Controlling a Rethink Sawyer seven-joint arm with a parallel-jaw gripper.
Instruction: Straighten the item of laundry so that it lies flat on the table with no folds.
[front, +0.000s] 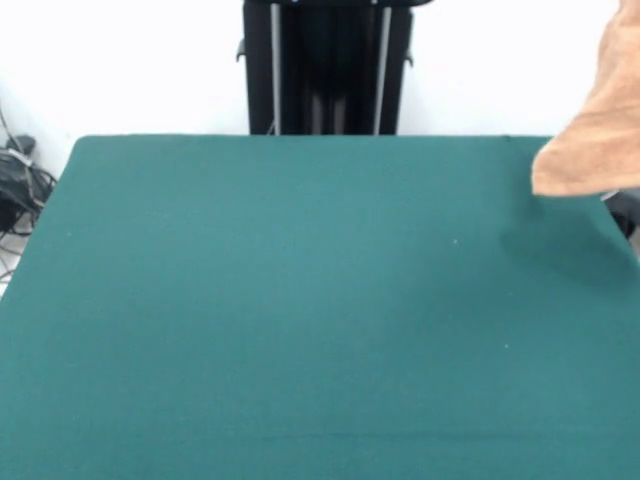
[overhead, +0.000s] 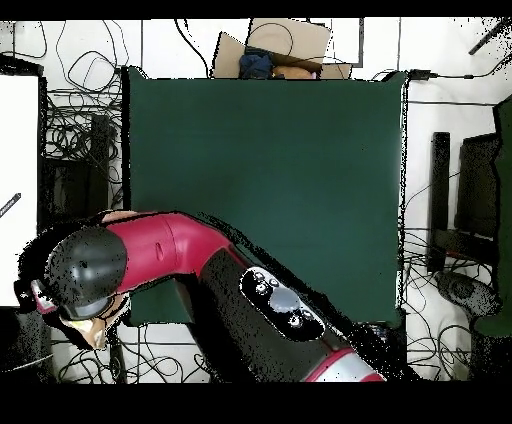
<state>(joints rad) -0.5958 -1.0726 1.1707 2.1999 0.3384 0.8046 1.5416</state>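
The orange-tan towel (front: 600, 130) hangs in the air at the right edge of the front view, its lower edge just above the far right corner of the green table (front: 300, 300). It casts a shadow on the cloth. In the overhead view the red and black arm reaches past the table's (overhead: 270, 170) near left corner. The arm's end (overhead: 85, 275) covers the gripper, and scraps of the towel (overhead: 100, 328) show below it. The towel hangs bunched from the gripper and does not lie on the table.
The black pedestal (front: 325, 65) stands behind the table's far edge. Cables (front: 20, 185) lie on the floor to the left. A cardboard box (overhead: 275, 50) sits beyond the table, with cables and dark equipment (overhead: 480, 190) around it.
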